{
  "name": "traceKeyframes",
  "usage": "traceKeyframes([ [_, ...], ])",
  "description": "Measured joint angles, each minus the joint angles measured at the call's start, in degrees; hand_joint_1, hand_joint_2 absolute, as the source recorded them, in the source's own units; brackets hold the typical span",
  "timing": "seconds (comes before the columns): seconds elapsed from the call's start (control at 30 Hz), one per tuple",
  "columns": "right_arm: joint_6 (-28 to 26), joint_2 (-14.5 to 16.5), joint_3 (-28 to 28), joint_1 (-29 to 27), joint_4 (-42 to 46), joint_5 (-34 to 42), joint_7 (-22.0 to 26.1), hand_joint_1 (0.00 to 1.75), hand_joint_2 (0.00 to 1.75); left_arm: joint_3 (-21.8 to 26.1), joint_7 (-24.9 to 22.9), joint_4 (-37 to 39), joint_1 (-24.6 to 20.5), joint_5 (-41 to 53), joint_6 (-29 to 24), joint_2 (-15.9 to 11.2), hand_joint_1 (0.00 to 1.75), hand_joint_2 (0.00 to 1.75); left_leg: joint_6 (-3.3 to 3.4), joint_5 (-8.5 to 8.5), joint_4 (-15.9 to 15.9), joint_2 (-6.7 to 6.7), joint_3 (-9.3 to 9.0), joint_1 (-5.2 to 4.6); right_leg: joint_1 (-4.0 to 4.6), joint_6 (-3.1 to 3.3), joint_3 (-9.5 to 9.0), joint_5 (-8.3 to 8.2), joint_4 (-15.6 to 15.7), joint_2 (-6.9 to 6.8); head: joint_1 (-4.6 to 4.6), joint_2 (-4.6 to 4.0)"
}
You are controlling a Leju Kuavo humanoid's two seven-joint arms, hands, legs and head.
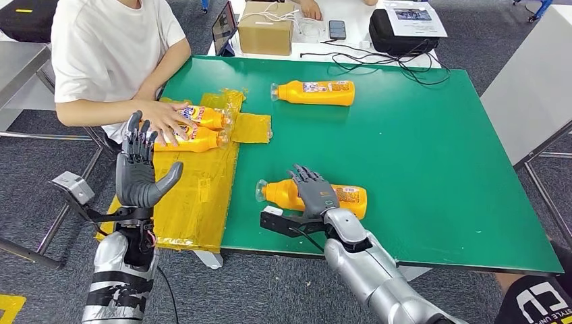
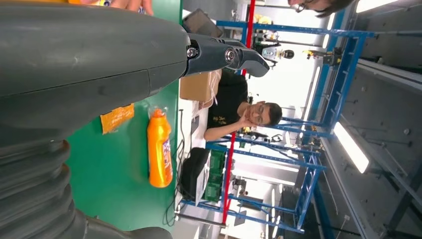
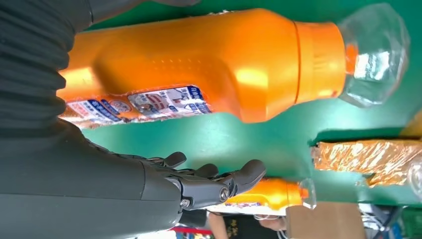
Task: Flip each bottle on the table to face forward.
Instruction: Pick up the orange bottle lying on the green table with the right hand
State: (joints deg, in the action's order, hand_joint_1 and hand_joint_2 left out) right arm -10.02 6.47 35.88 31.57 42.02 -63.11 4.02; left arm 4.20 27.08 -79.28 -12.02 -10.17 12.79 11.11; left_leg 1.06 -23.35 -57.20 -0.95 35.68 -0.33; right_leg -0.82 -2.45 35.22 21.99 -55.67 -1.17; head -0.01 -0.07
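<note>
Fingers [image 1: 307,177] of the right hand [image 1: 316,194] spread over one of four orange bottles [image 1: 310,196]; left hand [image 1: 138,169] spread wide.

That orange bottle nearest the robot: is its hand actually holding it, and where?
Not held, as far as the views show: the right hand lies over the body of the near orange bottle, fingers open. The left hand is raised, empty.

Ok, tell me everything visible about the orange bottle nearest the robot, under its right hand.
The nearest bottle is glossy orange plastic with a clear faceted cap and a printed label partly showing along its side. It lies on its side on the green table, near the front edge, cap pointing toward the yellow sheet. The right hand rests over its middle, fingers spread across the top rather than wrapped around it.
</note>
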Motion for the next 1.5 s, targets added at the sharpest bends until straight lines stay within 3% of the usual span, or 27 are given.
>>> traceKeyframes([
  [0.53, 5.4, -6.3, 3.5, 1.5, 3.3, 0.8, -3.8, 0.00, 1.75, 2.2, 0.1, -4.8, 2.6, 1.2, 0.9, -0.1, 0.00, 1.75, 0.00, 0.00, 0.0, 0.11, 0.04, 0.00, 0.00, -0.01, 0.02, 0.01, 0.0, -0.07, -0.01, 0.00],
  [0.97, 3.9, -7.5, 3.8, 0.8, -1.0, 3.3, -4.5, 0.00, 1.75, 2.5, -1.9, -4.7, 2.7, -0.4, 2.4, -0.2, 0.00, 1.75, 0.00, -0.01, 0.0, 0.11, 0.04, 0.00, 0.01, -0.01, 0.05, 0.01, 0.0, -0.06, -0.01, 0.00],
  [1.2, 3.5, -8.5, 3.9, 0.9, -1.9, 1.1, -7.4, 0.00, 1.75, 2.6, -1.9, -4.7, 3.1, -0.1, 2.2, -0.2, 0.00, 1.75, 0.01, 0.00, 0.0, 0.12, 0.03, 0.00, 0.00, -0.01, 0.02, 0.01, 0.0, -0.07, 0.00, 0.00],
  [1.37, 2.8, -9.7, 4.0, 1.1, -2.2, -4.0, -13.8, 0.00, 1.75, 2.8, -1.9, -5.2, 4.2, 0.4, 2.0, -0.2, 0.00, 1.75, 0.02, 0.00, 0.0, 0.11, -0.03, -0.01, -0.01, -0.01, -0.03, 0.01, 0.0, -0.07, -0.01, 0.00],
  [1.5, 2.7, -10.5, 3.1, 1.1, -2.2, -6.6, -15.7, 0.00, 1.75, 3.0, -1.9, -5.9, 4.9, 0.5, 2.0, -0.3, 0.00, 1.75, 0.03, -0.01, 0.0, 0.11, -0.07, -0.01, -0.01, -0.01, -0.06, 0.01, 0.0, -0.06, -0.01, 0.00],
])
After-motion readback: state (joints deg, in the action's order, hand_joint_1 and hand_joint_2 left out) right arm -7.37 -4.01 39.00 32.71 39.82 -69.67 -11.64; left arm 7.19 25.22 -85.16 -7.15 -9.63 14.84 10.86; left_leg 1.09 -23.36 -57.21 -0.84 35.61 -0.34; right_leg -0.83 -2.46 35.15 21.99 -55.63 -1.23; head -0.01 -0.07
